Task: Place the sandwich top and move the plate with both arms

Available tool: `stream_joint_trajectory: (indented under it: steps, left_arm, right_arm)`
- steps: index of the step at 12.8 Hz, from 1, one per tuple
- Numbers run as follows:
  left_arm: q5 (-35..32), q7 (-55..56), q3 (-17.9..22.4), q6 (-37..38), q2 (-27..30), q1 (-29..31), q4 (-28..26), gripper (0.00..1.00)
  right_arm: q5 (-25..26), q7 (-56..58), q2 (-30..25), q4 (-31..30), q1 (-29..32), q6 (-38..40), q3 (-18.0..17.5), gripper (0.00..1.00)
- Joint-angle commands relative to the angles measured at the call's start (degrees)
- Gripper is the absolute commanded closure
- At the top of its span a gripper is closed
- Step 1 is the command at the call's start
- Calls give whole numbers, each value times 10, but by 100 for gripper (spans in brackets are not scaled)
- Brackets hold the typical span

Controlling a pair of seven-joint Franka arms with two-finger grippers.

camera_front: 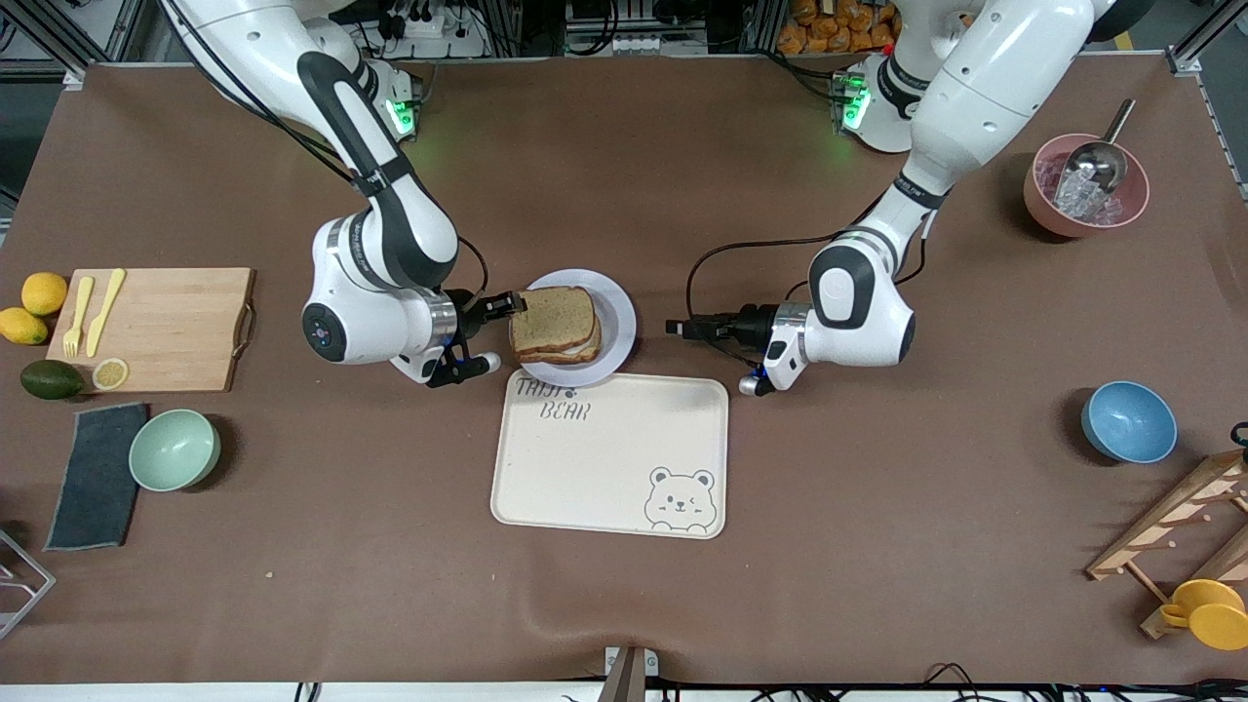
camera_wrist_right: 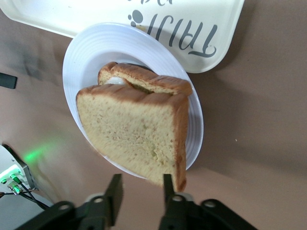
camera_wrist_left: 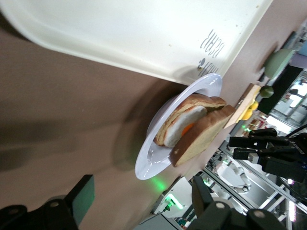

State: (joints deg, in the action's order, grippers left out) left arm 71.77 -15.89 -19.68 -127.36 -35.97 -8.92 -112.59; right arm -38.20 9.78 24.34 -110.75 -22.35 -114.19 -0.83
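The plate (camera_front: pixel 620 322) sits mid-table, touching the edge of the cream tray (camera_front: pixel 604 468) that is farther from the front camera. On it the sandwich top (camera_front: pixel 553 314) lies tilted on the egg slice, one corner hanging over the rim. My right gripper (camera_front: pixel 495 334) is open beside the plate, toward the right arm's end. In the right wrist view (camera_wrist_right: pixel 141 189) one finger (camera_wrist_right: pixel 167 186) overlaps the slice's (camera_wrist_right: pixel 134 129) corner. My left gripper (camera_front: pixel 675 328) is low and open, toward the left arm's end, a short gap from the plate (camera_wrist_left: pixel 148 163). Fried egg (camera_wrist_left: pixel 184 125) shows under the slice (camera_wrist_left: pixel 201 136).
A wooden cutting board (camera_front: pixel 166 327), a green bowl (camera_front: pixel 174 448) and a grey cloth (camera_front: pixel 97 475) lie toward the right arm's end. A pink bowl with a scoop (camera_front: pixel 1084 185), a blue bowl (camera_front: pixel 1128 421) and a wooden rack (camera_front: pixel 1180 526) lie toward the left arm's end.
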Motion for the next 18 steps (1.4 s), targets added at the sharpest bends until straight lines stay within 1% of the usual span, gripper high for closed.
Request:
stream_joint_trajectory:
  steps: [1, 2, 4, 5, 7, 10, 11, 12, 14, 16, 18]
  left_arm:
    - [42, -47, 1, -31, -9, -25, 6, 10]
    - [47, -62, 1, -35, -14, -26, 8, 10]
    - [77, -118, 1, -42, -26, -39, 9, 14]
    - [102, -157, 1, -59, -32, -44, 9, 14]
    - [142, -212, 1, -68, -45, -53, 11, 18]
    - [173, -227, 1, -76, -55, -77, 28, 24]
    - [177, -230, 2, -83, -57, -85, 34, 27]
    - [177, -230, 1, -88, -61, -88, 40, 29]
    - [178, -262, 2, -92, -74, -91, 53, 32]
    - [179, -286, 2, -95, -86, -91, 58, 37]
    - [182, -287, 2, -98, -89, -94, 60, 41]
  right_arm:
    - [-11, 10, -6, 4, 0, 8, 6, 0]
    - [-10, 10, -8, 4, 1, 9, 7, 0]
    - [-7, 11, -13, 4, 6, 14, 8, 0]
    - [-5, 14, -13, 10, 19, 22, 8, 0]
    - [-5, 49, -13, 11, 45, 31, 9, 0]
    - [5, 78, -15, 11, 73, 30, 11, 0]
    - [28, 79, -17, 11, 84, 27, 12, 0]
    - [62, 79, -22, 13, 97, 24, 12, 0]
    - [121, 80, -47, 16, 128, 25, 12, 0]
    - [193, 80, -90, 16, 164, 31, 11, 0]
    - [252, 74, -148, 16, 190, 46, 12, 0]
